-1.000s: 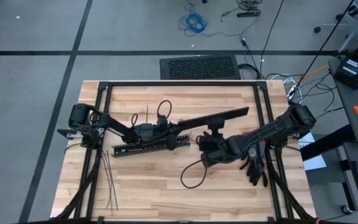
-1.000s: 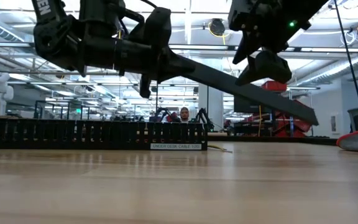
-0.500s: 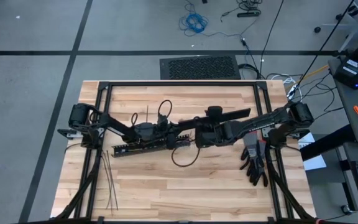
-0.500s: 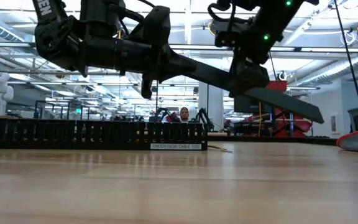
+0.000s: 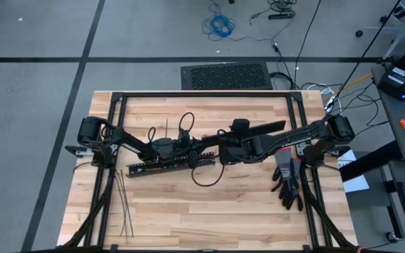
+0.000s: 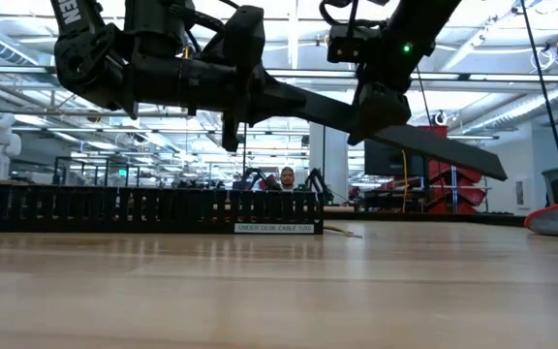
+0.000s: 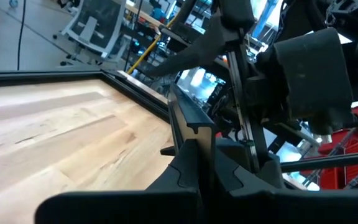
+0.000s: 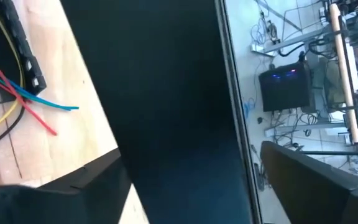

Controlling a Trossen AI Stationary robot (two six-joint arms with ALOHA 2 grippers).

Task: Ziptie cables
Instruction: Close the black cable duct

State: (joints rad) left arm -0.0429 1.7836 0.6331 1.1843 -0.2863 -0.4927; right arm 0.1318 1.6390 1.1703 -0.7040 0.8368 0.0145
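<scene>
Overhead, both grippers [image 5: 206,149] [image 5: 225,152] crowd mid-table [image 5: 188,218], far from edges.

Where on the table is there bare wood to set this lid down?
Free: the near strip in front of the duct, between the zipties and the gloves. Also the far edge behind the lid. Crowded: the middle, where both arms meet.

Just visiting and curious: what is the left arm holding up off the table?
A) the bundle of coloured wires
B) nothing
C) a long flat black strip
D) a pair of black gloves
C: the left tool is shut on a long black strip that slants above the table; the right tool stands open around it.
</scene>
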